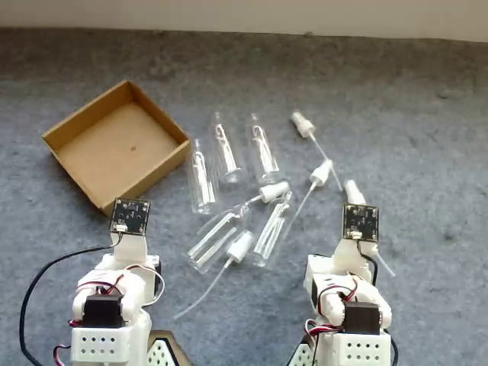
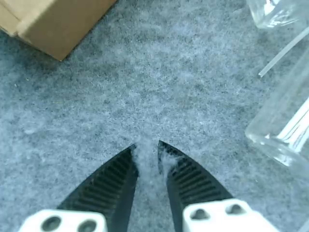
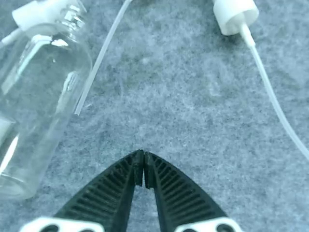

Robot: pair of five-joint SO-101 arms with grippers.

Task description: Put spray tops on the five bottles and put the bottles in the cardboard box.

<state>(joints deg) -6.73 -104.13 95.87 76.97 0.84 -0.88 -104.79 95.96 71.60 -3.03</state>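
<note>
**Both arms at the near edge, task not yet begun.** The five bottles (image 1: pixel 226 149) lie on their sides at mid-surface (image 1: pixel 427 114), three farther off and two nearer. None is in the box (image 1: pixel 114 149), which stands open at far left. The loose tops (image 1: pixel 320 174) lie among and to the right of the bottles, their thin tubes trailing toward the arms.

The left gripper (image 2: pixel 146 147) hovers low over bare surface with its fingers narrowly parted and empty. The box corner (image 2: pixel 53 19) is to its far left and a near bottle (image 2: pixel 285 121) to its right. The right gripper (image 3: pixel 144 154) has its fingers closed tip to tip on nothing. It sits between the right near bottle (image 3: pixel 38 87) and one top (image 3: pixel 236 14).

**Step in hand (judged):** the first grasp of a bottle and a top.
- The right fingers must open wide before descending.
- Take the top by its white head, not its tube, which would likely bend.
- The bottle needs a firm hold across its body by the other arm, because clear round plastic may roll or slip.
- Lead the tube into the mouth first.

**Room:** there is open surface far right and between the arms, though tubes cross it. The bottles lie close together, so approach from the outer side. The box walls call for a lift over the rim.
</note>
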